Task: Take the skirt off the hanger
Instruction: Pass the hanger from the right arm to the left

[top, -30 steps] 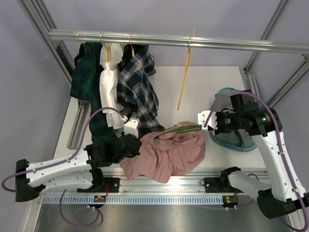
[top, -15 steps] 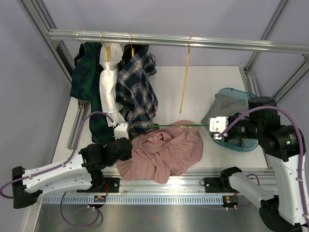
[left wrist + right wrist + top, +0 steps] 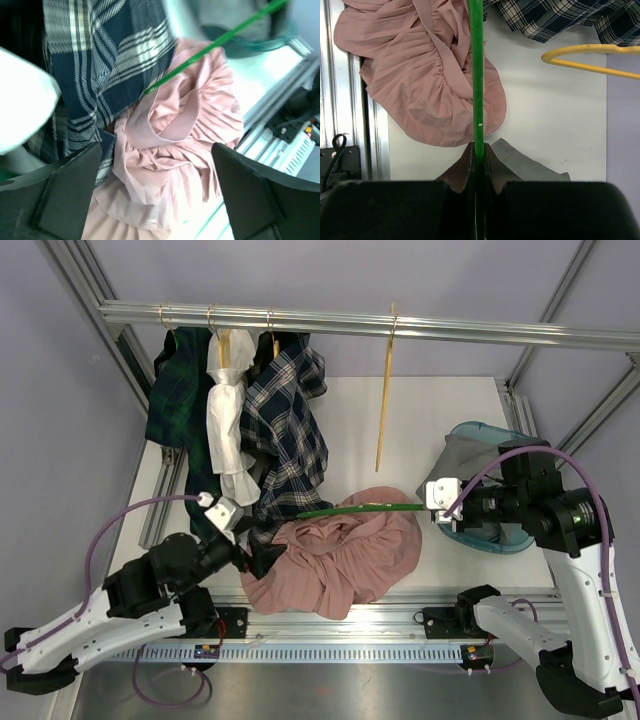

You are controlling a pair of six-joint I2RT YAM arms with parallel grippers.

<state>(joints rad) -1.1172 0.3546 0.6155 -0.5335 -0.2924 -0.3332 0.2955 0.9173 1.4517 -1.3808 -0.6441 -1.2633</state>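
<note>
The pink pleated skirt (image 3: 335, 555) lies crumpled on the table near the front edge; it also shows in the left wrist view (image 3: 185, 135) and the right wrist view (image 3: 420, 75). A green hanger (image 3: 360, 508) is held level above it, clear of the cloth, with its far end toward the plaid garment. My right gripper (image 3: 436, 502) is shut on the green hanger (image 3: 477, 90). My left gripper (image 3: 252, 558) is open and empty, just left of the skirt, its fingers (image 3: 65, 192) spread wide above the cloth.
A rail (image 3: 350, 322) at the back carries a dark green garment (image 3: 178, 390), a white one (image 3: 228, 425), a plaid one (image 3: 285, 430) and a bare yellow hanger (image 3: 384, 400). A teal bin (image 3: 490, 495) with grey cloth sits at the right.
My left gripper has let go of the skirt and drawn back to the left and toward the front. The right gripper has lifted the green hanger out of the skirt, which has settled on the table.
</note>
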